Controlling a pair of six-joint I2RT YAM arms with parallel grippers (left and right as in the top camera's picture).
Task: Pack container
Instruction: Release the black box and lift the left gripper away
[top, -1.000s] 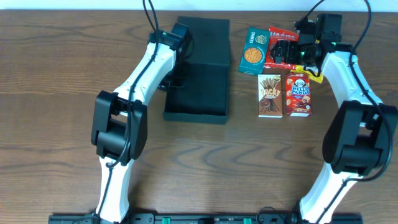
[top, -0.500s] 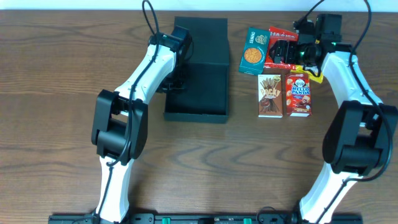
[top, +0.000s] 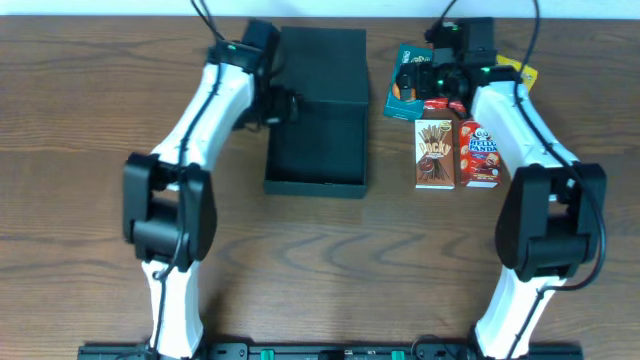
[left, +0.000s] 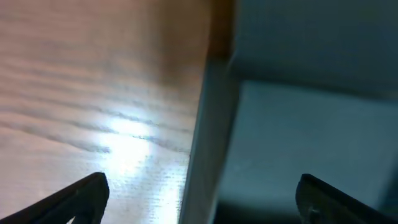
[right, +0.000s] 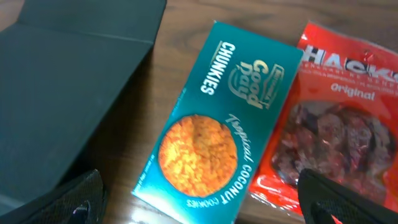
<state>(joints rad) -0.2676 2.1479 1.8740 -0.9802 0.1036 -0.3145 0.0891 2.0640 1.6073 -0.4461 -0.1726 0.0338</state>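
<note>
Wooden surface fills our overhead view. We find the container at upper centre, its long axis running top to bottom, its flap lid lying open toward the top edge and its tray showing only dark floor. Our left claw gapes wide astride the container's left wall, gripping nothing. Our right claw hangs equally wide above the teal cookie box, holding nothing.

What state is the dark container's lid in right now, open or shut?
Open: the container shows its bare interior from overhead, with the flap lid folded back beyond it.
</note>
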